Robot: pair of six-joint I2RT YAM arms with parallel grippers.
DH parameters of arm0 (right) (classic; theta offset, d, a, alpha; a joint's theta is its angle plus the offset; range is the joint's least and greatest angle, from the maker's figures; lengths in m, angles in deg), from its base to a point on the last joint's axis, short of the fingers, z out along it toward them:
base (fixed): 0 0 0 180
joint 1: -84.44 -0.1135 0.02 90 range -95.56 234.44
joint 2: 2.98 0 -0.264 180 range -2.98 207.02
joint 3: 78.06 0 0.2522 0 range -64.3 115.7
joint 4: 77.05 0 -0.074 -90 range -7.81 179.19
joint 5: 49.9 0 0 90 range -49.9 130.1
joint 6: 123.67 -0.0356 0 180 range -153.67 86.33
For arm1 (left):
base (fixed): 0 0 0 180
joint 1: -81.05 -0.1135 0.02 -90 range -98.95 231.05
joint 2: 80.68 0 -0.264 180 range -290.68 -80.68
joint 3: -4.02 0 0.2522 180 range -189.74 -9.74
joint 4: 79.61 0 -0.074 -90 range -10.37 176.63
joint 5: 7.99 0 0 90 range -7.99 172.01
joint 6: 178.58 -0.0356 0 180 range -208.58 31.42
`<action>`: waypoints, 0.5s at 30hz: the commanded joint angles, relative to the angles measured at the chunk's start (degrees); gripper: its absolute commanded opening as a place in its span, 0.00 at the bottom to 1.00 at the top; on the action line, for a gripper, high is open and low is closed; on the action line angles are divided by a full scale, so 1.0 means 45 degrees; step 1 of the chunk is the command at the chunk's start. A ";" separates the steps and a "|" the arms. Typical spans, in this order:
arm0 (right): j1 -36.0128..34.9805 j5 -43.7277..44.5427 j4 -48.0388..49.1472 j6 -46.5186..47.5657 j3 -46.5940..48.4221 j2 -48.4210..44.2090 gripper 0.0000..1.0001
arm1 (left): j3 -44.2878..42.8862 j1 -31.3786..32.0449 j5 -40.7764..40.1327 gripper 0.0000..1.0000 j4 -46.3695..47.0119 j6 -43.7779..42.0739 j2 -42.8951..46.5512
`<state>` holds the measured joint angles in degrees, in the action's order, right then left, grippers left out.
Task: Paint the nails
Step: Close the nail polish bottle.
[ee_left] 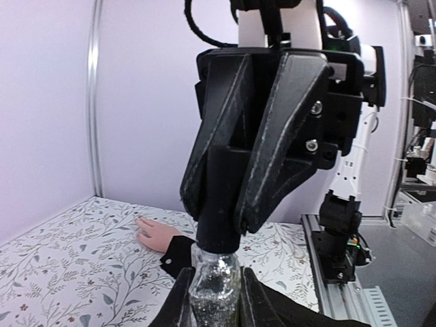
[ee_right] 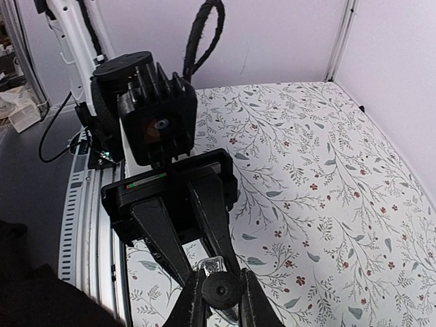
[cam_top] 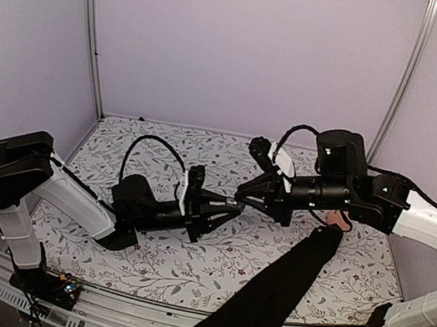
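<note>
Left gripper (ee_left: 214, 310) clamped on glitter bottle (ee_left: 214, 283), right gripper (ee_right: 219, 303) shut on cap (ee_right: 219, 289) — bottle braced so cap gets twisted off, prob; hand (ee_left: 153, 234) laid flat at right.

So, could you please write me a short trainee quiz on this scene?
1. True or false: the robot's left hand is shut on the small clear glittery bottle.
2. The right hand grips: A) the bottle's black cap, B) a brush, C) nothing?
3. Where does the person's bare hand in the long black sleeve rest?
Key: 1 true; 2 A; 3 on the floral tabletop.
</note>
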<state>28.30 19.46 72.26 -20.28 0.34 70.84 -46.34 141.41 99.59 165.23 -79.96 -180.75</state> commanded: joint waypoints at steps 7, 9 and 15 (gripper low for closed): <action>-0.0186 0.1680 -0.1334 -0.1433 0.0973 0.1182 0.02 | -0.0880 0.0216 -0.2476 0.00 0.0383 -0.0844 0.0708; -0.0186 0.1602 -0.1284 -0.1451 0.1039 0.1159 0.09 | -0.0890 0.0205 -0.2338 0.00 0.0482 -0.0742 0.0661; -0.0182 0.1318 -0.1102 -0.1330 0.1199 0.0919 0.41 | -0.0894 0.0167 -0.1074 0.00 0.0578 -0.0522 0.0645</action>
<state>28.10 26.37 69.34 -25.92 5.11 74.66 -48.26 141.67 91.20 163.05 -82.52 -179.96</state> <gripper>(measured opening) 0.335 0.181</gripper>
